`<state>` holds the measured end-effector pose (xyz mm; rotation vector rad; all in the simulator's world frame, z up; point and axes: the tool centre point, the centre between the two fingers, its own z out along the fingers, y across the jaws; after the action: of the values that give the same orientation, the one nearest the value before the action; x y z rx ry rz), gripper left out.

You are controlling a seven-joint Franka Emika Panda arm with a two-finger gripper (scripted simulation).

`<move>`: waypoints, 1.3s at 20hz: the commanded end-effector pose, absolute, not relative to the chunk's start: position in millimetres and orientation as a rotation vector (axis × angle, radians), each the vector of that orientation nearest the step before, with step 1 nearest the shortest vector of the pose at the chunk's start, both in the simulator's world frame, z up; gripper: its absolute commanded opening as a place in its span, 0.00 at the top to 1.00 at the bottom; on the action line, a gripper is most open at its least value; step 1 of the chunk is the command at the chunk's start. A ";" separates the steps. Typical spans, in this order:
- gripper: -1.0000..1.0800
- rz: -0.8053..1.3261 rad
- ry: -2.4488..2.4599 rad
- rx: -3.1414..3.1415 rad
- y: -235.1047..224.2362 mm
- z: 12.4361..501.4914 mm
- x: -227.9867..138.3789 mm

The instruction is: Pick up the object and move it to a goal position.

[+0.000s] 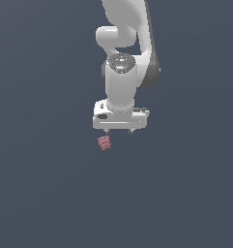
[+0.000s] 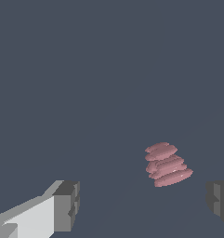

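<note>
The object (image 1: 104, 143) is a tiny pinkish-red ridged block that looks like stacked discs, lying on the dark grey floor. In the exterior view my white gripper (image 1: 119, 131) hangs just above it, with the block under the fingertip toward that view's left. In the wrist view the object (image 2: 167, 164) lies between the two fingers but nearer one of them, and ahead of the tips. One grey fingertip (image 2: 67, 204) and the other (image 2: 219, 201) stand far apart, so the gripper (image 2: 143, 202) is open and holds nothing.
Only a flat dark grey surface (image 1: 45, 193) surrounds the arm. The arm's white links (image 1: 123, 43) rise behind the hand in the exterior view.
</note>
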<state>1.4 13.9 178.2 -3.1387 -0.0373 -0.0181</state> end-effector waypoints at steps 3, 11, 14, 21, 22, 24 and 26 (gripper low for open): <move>0.04 -0.022 -0.035 -3.139 11.9 178.8 1.7; 0.04 -0.066 0.007 -3.141 -12.0 188.5 6.1; 0.04 -0.065 0.005 -3.141 -11.2 188.1 6.0; 0.04 -0.057 -0.053 -3.143 -16.8 177.4 3.7; 0.04 -0.055 -0.068 -3.143 -18.2 174.6 3.1; 0.04 -0.051 -0.104 -3.143 -21.5 168.0 1.5; 0.04 -0.046 -0.147 -3.142 -25.5 160.3 -0.5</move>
<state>1.1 -22.5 166.1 -3.1430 -0.1168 -0.0501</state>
